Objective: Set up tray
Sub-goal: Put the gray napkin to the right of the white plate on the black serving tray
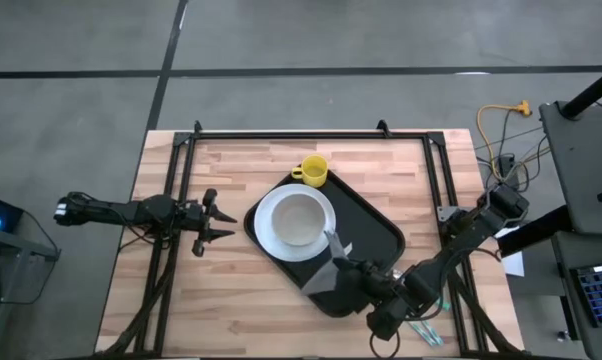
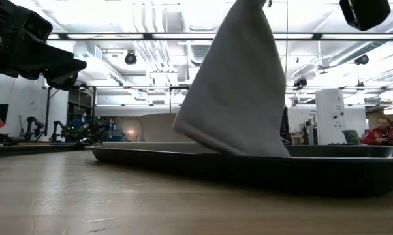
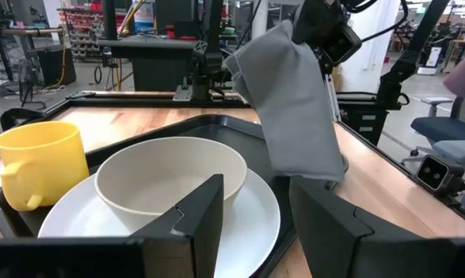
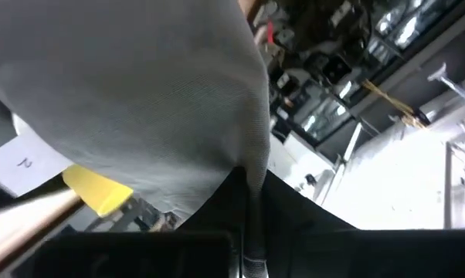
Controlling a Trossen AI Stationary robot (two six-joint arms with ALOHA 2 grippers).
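Note:
The black tray lies askew in the middle of the table. On it stand a white plate with a white bowl and, at its far corner, a yellow mug. A grey cloth hangs over the tray's near right part, and my right gripper is shut on it. My left gripper waits open at the table's left, level, pointing at the tray. My right gripper pinches the cloth's upper end between its two shut fingers, a fold of it running in between them. The fingers come slanting from the table's near right side. The cloth hangs slack below, its lower edge on the tray.
A black frame runs along the table's far edge and down both sides. Thin items lie near the table's near right corner, beside the right arm. Bare wood shows at the near left.

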